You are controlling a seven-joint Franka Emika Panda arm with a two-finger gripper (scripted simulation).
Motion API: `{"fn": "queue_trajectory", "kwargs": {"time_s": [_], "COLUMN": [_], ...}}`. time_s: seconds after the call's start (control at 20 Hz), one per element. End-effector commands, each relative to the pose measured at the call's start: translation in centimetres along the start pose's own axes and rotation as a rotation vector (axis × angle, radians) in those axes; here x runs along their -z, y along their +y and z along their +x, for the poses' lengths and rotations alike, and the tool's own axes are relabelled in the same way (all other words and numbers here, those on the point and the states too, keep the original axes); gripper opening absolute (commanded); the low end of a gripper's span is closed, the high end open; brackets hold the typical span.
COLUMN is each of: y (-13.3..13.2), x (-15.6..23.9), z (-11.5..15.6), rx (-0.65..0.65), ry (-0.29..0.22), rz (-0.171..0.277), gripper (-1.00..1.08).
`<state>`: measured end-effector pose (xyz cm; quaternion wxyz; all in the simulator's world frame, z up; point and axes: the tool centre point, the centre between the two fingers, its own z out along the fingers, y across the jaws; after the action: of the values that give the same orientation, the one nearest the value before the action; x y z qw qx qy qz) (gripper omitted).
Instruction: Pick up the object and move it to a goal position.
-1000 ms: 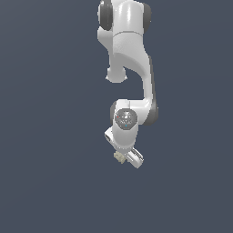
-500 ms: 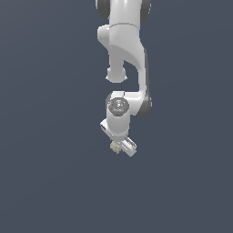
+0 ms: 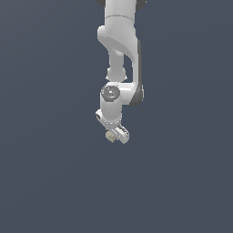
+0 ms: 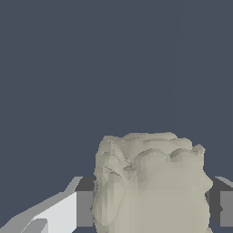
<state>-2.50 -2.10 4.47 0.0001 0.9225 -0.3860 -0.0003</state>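
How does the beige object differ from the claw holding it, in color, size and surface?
Color: the object is beige-tan; the claw is white with grey parts.
Size: in the exterior view the object is a small speck, far smaller than the claw around it.
Surface: in the wrist view the object looks lumpy and mottled, while the claw's fingers are smooth and flat-faced.
Shared: both show against the same plain dark blue-grey background, and they touch, with the claw shut on the object.

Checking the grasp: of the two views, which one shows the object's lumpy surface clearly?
The wrist view: the beige object fills its lower part between the end effector fingers, lumpy and mottled. In the exterior view the object is only a tiny tan speck.
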Motion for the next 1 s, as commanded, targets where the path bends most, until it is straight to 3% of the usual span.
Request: {"fn": "queue_trajectory", "kwargs": {"time_s": [0.0, 0.55, 0.95], "y": [1.8, 9.3, 12.5], "x": [0.1, 0.3, 0.4], "z": [-0.6, -3.3, -4.3], "rx": [0.000, 0.000, 0.000], "ry": [0.000, 0.000, 0.000], "rz": [0.000, 0.000, 0.000], "gripper": [-1.00, -1.00, -1.00]}}
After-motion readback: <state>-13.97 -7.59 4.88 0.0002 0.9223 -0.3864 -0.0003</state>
